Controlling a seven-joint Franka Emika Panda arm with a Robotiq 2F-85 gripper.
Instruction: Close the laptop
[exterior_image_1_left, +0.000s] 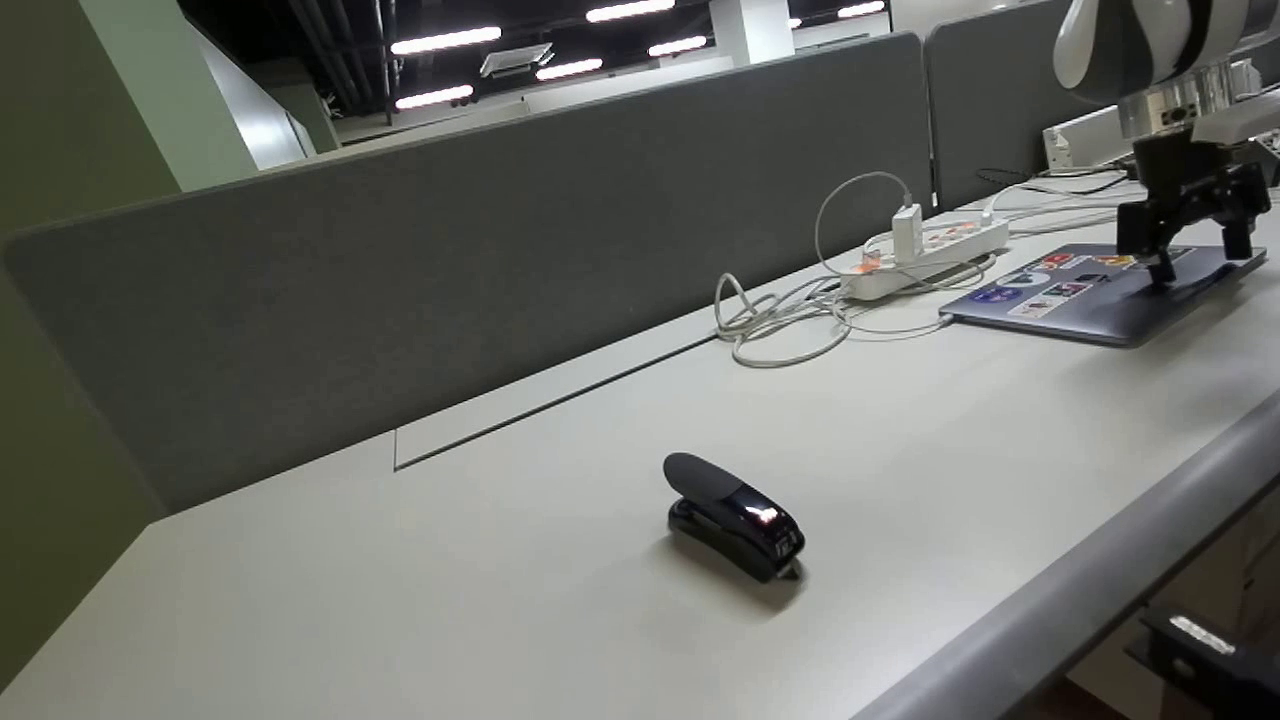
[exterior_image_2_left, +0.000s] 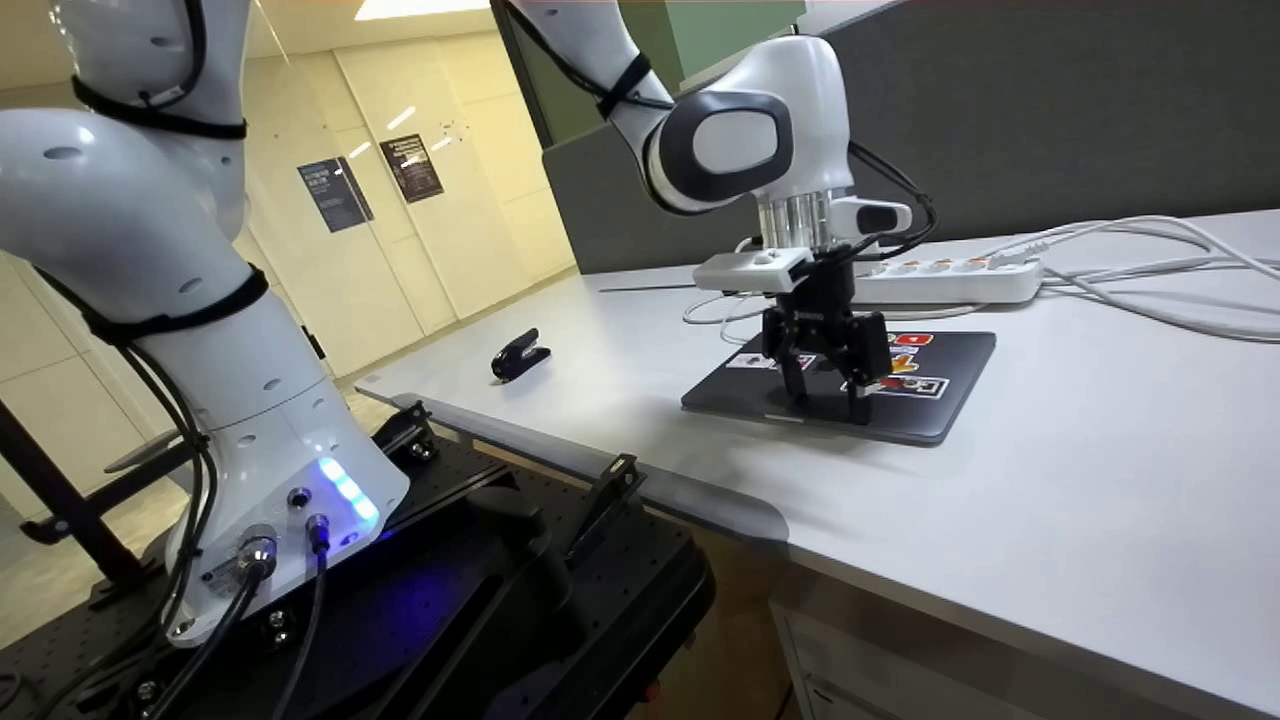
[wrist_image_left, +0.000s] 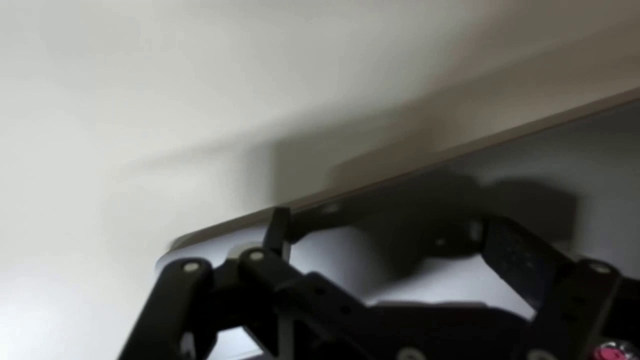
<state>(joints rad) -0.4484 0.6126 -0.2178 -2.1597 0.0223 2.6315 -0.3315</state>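
Closing looks basically done: the laptop (exterior_image_1_left: 1090, 300) lies on the desk (exterior_image_1_left: 480, 570) with its lid (exterior_image_2_left: 920, 415) down flat in both exterior views, no screen or keyboard showing. No lid angle visible, so no swing left to do as far as shown. Can't tell whether the last hairline is pressed home; wrist view too blurry. Left, my guess: a light push at most, then lifting the gripper (exterior_image_2_left: 828, 403) away. Gripper is by the lid's six-o'clock edge in an exterior view, fingers (wrist_image_left: 520, 265) spread well apart, nothing between them. Tips touching the lid or just above it: can't tell.

Placement: laptop at two o'clock from the stapler (exterior_image_1_left: 735, 518) in an exterior view, well apart; power strip (exterior_image_2_left: 945, 288) between one and two o'clock from the laptop in an exterior view.

Counts: laptop, one. Gripper, one, two fingers. Stapler, one. Power strip, one seen plainly; a white block (exterior_image_1_left: 1090, 138) farther back is partly hidden, can't name it. Cables (exterior_image_1_left: 765, 318), several, tangled, no safe count. Stickers (exterior_image_1_left: 997, 295) on the lid, at least five; others may hide behind the gripper. Partition panels (exterior_image_1_left: 500, 260), two. Posters (exterior_image_2_left: 335, 193), two, text unreadable. Robot arm (exterior_image_2_left: 230, 380), one.
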